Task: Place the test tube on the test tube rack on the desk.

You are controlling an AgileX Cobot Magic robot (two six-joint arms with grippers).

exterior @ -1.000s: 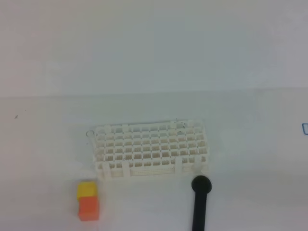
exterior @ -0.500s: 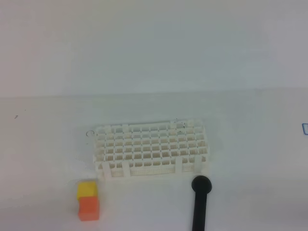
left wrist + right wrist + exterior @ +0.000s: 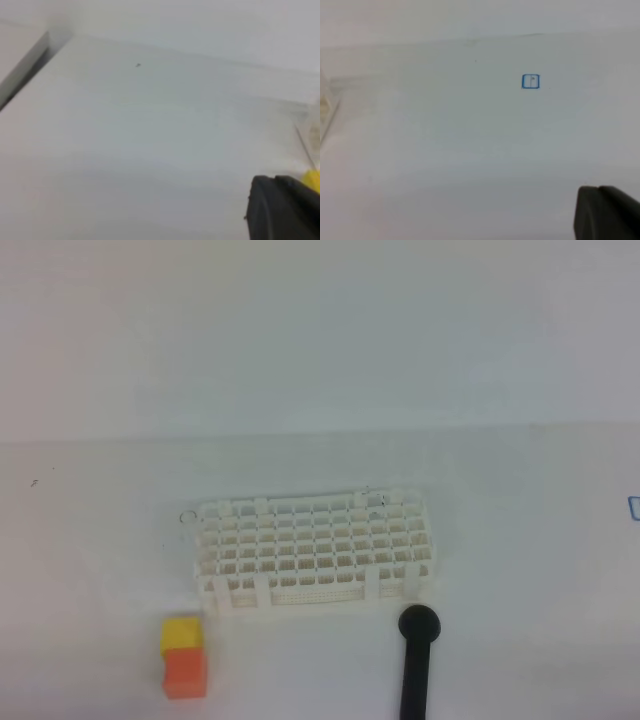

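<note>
The white grid test tube rack (image 3: 313, 552) stands on the white desk (image 3: 320, 380) in the middle of the exterior high view. The clear test tube is barely visible: it seems to stand in the rack near the back right corner. No gripper shows in the exterior view. A dark part of my left gripper (image 3: 282, 210) fills the left wrist view's lower right corner. A dark part of my right gripper (image 3: 607, 212) does the same in the right wrist view. Both views show the tips of the jaws, close together.
A yellow-and-orange block stack (image 3: 183, 657) sits front left of the rack; its yellow shows in the left wrist view (image 3: 313, 178). A black round-headed stick (image 3: 417, 660) lies front right. A blue square mark (image 3: 530, 81) is on the desk to the right.
</note>
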